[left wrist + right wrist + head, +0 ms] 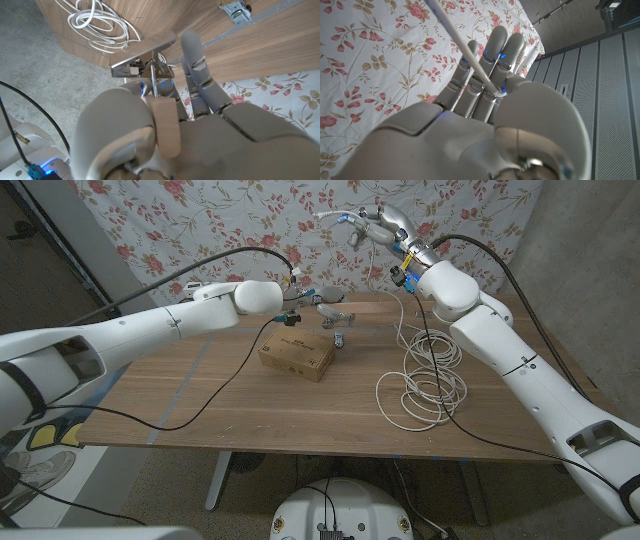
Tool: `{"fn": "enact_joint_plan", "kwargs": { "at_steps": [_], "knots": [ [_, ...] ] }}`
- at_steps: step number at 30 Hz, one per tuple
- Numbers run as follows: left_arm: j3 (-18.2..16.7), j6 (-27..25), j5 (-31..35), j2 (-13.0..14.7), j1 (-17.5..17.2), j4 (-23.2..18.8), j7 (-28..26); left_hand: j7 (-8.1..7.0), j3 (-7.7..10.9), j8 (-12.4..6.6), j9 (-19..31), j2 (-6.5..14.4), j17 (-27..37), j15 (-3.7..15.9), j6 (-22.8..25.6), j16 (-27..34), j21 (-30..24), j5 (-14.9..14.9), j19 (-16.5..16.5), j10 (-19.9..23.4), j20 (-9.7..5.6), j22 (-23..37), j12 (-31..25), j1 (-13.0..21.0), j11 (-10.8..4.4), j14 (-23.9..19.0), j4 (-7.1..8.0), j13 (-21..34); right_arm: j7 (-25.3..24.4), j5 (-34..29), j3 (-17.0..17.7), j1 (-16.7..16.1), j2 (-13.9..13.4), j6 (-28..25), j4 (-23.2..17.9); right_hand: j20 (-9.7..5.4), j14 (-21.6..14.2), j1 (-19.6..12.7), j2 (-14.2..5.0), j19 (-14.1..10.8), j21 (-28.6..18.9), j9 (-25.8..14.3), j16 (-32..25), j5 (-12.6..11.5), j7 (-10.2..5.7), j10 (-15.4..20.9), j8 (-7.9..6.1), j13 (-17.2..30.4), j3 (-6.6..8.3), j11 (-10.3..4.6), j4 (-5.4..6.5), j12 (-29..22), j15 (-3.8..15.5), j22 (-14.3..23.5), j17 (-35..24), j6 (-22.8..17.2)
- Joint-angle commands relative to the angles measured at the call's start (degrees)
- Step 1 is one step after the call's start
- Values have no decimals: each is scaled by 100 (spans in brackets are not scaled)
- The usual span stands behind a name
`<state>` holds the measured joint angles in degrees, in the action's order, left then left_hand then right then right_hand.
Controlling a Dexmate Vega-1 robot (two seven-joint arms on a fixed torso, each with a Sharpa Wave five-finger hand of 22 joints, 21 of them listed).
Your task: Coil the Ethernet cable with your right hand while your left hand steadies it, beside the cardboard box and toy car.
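The cardboard box (297,355) serves as the reference landmark on the wooden table (200,395).

Right hand (375,225): raised well above the table, far beyond the box on the robot's right side, in front of the floral backdrop (200,220). Its fingers are clamped on a strand of the white Ethernet cable (425,385); the right wrist view shows the strand running across the fingers (492,55) and pinned there.

Ethernet cable: from the raised hand, it hangs down to the table and lies in loose, uneven loops to the robot's right of the box, apart from it.

Left hand (325,305): located just behind the box, low over the table. The left wrist view shows its fingers (195,60) extended toward the table edge; whether they grip anything cannot be determined.

Toy car (341,338): sits on the table just beyond the box's far right corner, near the left hand
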<state>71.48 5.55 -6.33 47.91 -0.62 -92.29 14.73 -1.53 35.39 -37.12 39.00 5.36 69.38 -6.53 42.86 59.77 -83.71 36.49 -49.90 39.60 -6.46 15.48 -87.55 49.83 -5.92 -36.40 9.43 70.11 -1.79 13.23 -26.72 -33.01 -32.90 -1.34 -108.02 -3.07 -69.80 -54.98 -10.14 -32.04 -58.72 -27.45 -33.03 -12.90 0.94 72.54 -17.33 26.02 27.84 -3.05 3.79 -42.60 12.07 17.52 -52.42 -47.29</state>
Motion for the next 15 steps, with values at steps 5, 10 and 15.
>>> {"fn": "enact_joint_plan", "kwargs": {
  "at_steps": [5,10,15],
  "knots": [
    [28,-234,-279,308,-55,-516,348,-36,44,-55,-9,17,-29,1380,24,5,-39,37,2047,16,403,-20,4,-47,15,-2057,4,-20,310,73,-222,679,222,-21,639,-715,46,20,-34,94,-71,-18,41,18,643,-64,35,4,245,5,195,-21,-4,-19,-52,-732],
    [50,-309,-359,484,-51,-734,375,-35,49,-56,-21,17,4,1365,6,19,-57,40,2051,21,408,-15,-27,-51,16,-2040,1,25,325,173,-211,774,299,-38,875,-728,63,32,-28,137,-94,-35,67,26,626,-89,42,-6,243,-15,199,-14,-2,-42,-59,-726],
    [9,-233,-426,615,-156,-854,53,-35,51,-64,-28,13,0,1378,6,18,-60,43,2055,1,405,-27,-38,-56,13,-2041,2,37,364,226,-262,964,387,-129,1117,-729,53,38,-30,140,-142,-11,107,33,628,-68,61,-63,248,-15,196,2,6,-72,-33,-757]
  ]
}}
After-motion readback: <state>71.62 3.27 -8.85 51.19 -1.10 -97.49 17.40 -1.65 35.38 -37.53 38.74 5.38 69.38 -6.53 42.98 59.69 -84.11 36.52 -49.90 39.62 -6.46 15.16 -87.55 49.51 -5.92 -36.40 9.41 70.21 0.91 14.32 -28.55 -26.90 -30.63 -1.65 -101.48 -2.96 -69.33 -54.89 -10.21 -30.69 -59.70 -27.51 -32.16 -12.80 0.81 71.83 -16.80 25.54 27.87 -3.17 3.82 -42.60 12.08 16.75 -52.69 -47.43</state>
